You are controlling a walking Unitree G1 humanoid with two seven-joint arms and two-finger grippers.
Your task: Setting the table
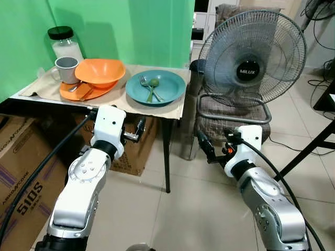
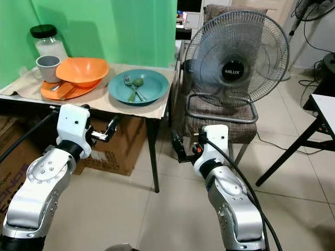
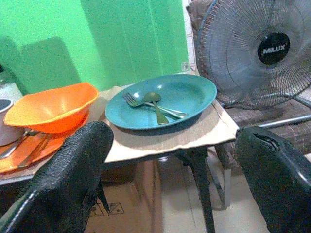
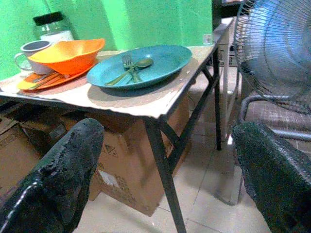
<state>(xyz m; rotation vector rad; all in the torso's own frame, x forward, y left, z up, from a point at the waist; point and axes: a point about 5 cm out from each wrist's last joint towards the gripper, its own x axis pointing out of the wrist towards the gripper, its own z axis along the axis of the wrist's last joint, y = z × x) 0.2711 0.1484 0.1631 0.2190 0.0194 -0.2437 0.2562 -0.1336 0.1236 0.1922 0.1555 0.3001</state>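
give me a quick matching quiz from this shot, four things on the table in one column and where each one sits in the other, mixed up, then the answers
Things:
1. fork
2. orange bowl
3. jar
4. cup

Places:
A. at the back of the table by the green backdrop, behind the cup
B. on the teal plate, beside the spoon
C. on the orange plate
D. next to the orange bowl, on the robot's left of it

Pairs: 1-B, 2-C, 3-A, 4-D
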